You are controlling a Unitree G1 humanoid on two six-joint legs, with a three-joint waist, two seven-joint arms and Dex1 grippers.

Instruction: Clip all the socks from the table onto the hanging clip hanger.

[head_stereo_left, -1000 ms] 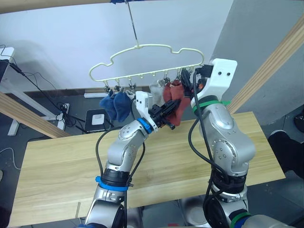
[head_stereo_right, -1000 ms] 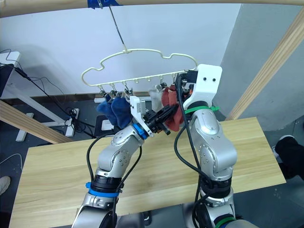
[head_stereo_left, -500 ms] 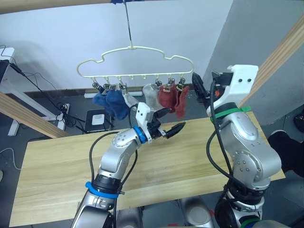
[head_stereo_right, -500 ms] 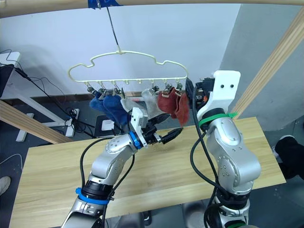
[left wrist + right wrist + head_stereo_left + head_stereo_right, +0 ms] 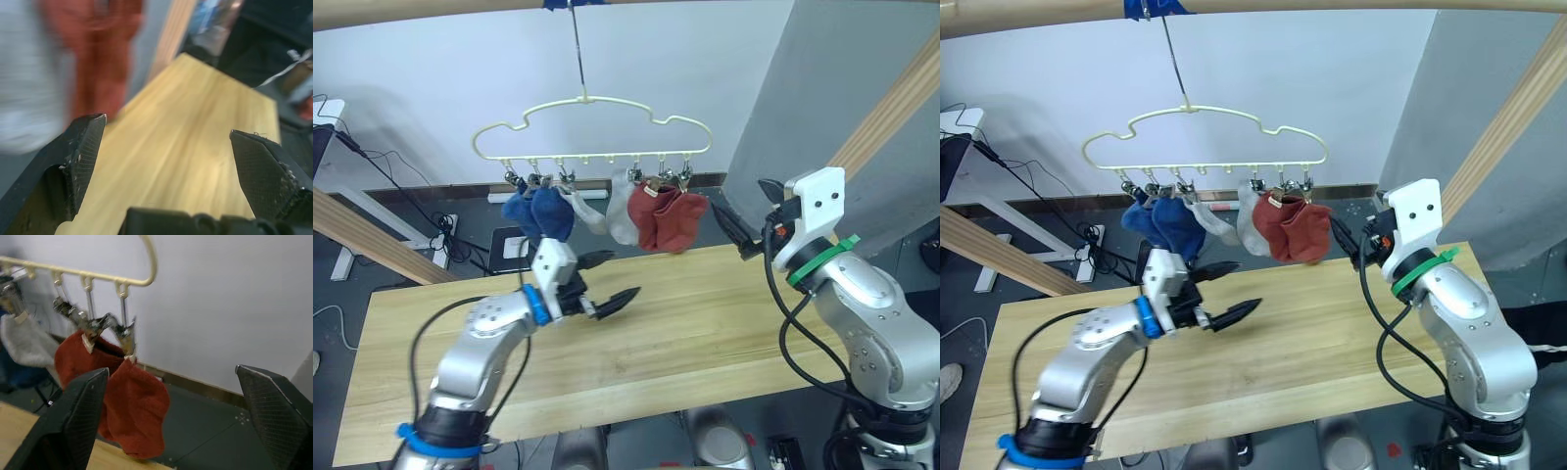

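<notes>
Looks done: six ankle socks [image 5: 651, 213], blue, grey and rust-red, hang clipped on the pale yellow wavy wire clip hanger [image 5: 592, 127]; none seen on the pale plank table [image 5: 705, 323]. Left pincer [image 5: 604, 284] and right pincer [image 5: 729, 227] both spread, empty. Best retreat wide of the hanger. Grey pair overlaps, clip bite unclear; table's near edge only partly hidden by arms.

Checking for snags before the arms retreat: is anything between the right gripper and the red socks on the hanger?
Nothing visible. The right gripper, open, sits beside the rust-red socks clipped to the clip hanger, with open air between.
</notes>
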